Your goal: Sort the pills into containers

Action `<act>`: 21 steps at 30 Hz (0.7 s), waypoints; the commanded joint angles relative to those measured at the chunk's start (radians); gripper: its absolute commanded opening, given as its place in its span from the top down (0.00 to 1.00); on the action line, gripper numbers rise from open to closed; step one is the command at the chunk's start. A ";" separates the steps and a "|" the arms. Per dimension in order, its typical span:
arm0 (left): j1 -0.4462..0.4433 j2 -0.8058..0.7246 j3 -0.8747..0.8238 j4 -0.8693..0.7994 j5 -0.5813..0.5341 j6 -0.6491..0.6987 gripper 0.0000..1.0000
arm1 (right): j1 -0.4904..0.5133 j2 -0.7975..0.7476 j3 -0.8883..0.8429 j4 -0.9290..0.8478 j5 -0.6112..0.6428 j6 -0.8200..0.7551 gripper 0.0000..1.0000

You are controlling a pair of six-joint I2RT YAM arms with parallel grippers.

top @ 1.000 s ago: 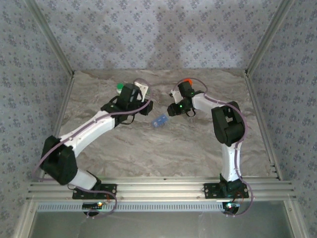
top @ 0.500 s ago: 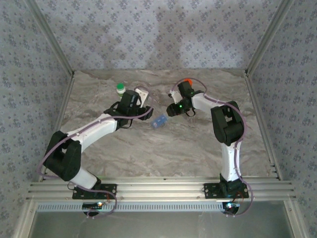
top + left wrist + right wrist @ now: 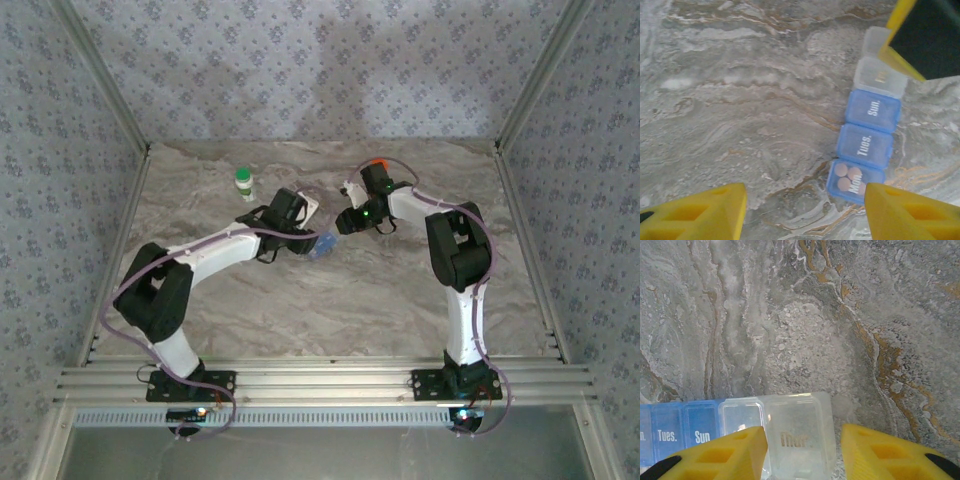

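My left gripper (image 3: 804, 202) hangs with its jaws wide apart and nothing between them, just beside the pill box (image 3: 867, 145), which lies flat on the marble table (image 3: 740, 100) with pills (image 3: 847, 176) in its Monday cell. My right gripper (image 3: 802, 440) straddles the box's clear end, though I cannot tell whether it pinches.

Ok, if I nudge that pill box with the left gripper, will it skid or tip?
Likely skids: the pill box looks like thin, light plastic lying flat on the smooth table. Probably too flat to tip or roll. The right gripper flanks its clear end, so it may pivot there.
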 commanded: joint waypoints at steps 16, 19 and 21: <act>-0.002 0.196 0.225 -0.175 0.151 0.183 0.27 | 0.003 0.057 -0.006 -0.071 -0.032 0.012 0.55; -0.008 0.229 0.252 -0.208 0.138 0.185 0.26 | 0.003 0.055 -0.006 -0.071 -0.012 0.014 0.55; -0.011 0.249 0.261 -0.220 0.135 0.185 0.25 | 0.003 0.055 -0.006 -0.073 -0.006 0.014 0.55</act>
